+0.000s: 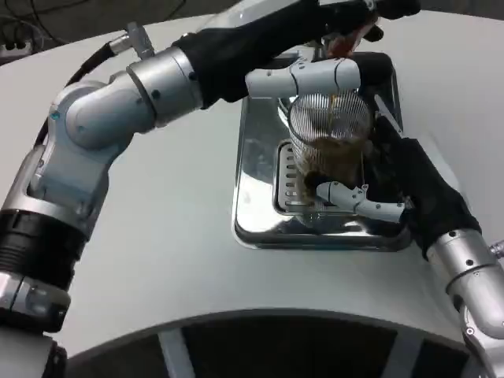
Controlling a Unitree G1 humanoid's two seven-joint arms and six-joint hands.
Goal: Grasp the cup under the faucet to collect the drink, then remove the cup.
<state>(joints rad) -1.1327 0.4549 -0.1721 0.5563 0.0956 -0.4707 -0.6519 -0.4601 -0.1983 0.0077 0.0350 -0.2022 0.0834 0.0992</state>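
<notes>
Nearest the lower right of the frame, my right hand (pixel 370 193) was open around the clear ribbed plastic cup (pixel 329 130), its white and black fingers (pixel 350 195) not yet closed against the cup's lower wall. I held the open hand low so the rim stayed free to take the drink and the cup stayed upright while it filled.

The cup stood right of centre in the frame, over the slotted grate of the shiny square metal drip tray (pixel 256 177). I left it there so that any spill would fall through the slots rather than onto the white table (pixel 157 260). Brown liquid already sat in the cup's lower part, and a thin brown stream seemed to be running down into it, so I judged the collecting to be under way and the removal not yet due.

Farther up, my left forearm reached across from the left of the frame to the top centre, where my left hand (pixel 315 77) lay over the dark dispenser (pixel 370 67), just above the cup's rim. I believe it was pressing the faucet's control, though the spot is crowded and dark; I cannot tell whether those fingers were clamped on anything or merely resting there.
</notes>
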